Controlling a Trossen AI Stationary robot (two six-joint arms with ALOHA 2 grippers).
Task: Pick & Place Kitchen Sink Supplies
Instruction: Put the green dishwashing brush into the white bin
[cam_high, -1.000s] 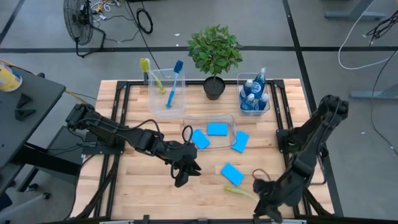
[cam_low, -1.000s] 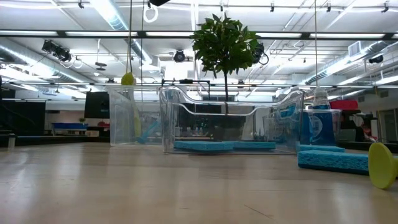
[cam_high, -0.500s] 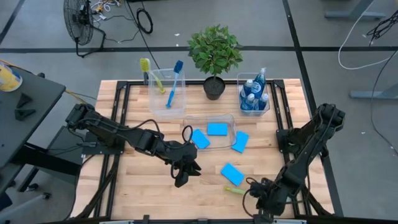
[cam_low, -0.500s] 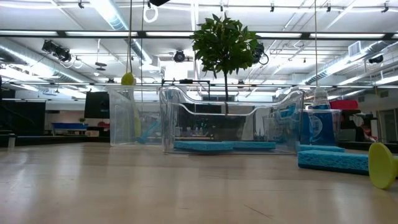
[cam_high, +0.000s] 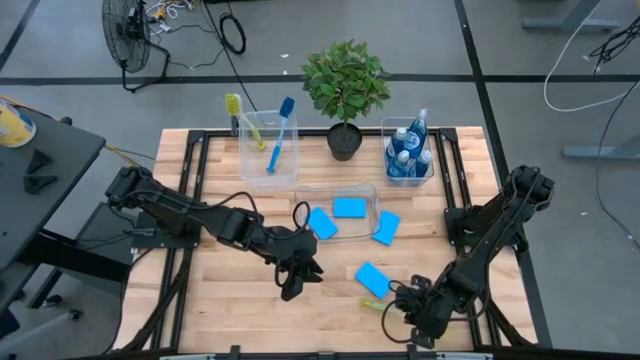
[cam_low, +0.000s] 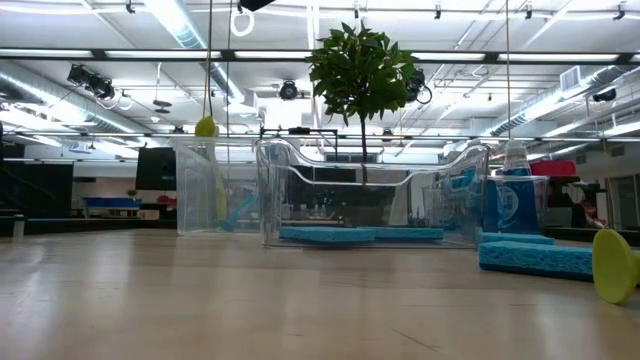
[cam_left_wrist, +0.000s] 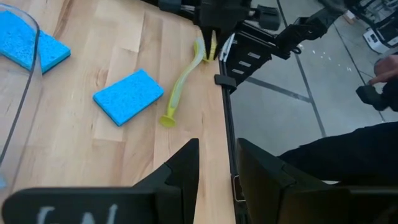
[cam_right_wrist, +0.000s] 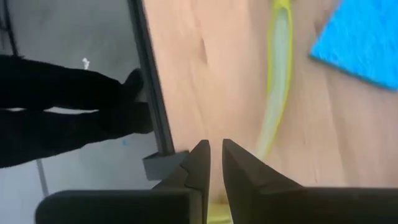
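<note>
Bins: rear-left bin (cam_high: 268, 150) holds yellow-green brush (cam_high: 240, 115) and blue brush (cam_high: 281, 130) | rear-right bin (cam_high: 410, 152) holds bottles (cam_high: 408, 155) | middle bin (cam_high: 336, 212) holds two sponges (cam_high: 349, 207) | loose brush (cam_high: 377, 305) lies at front edge | right gripper (cam_high: 408, 315) nearly shut above it, holding nothing | left gripper (cam_high: 296, 275) mid-table, fingers narrowly apart, holding nothing.

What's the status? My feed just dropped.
Right end effector closed, empty, above yellow-green brush, table's front edge. Left end effector open, empty, mid-table. Blue sponge beside brush, apart.
</note>
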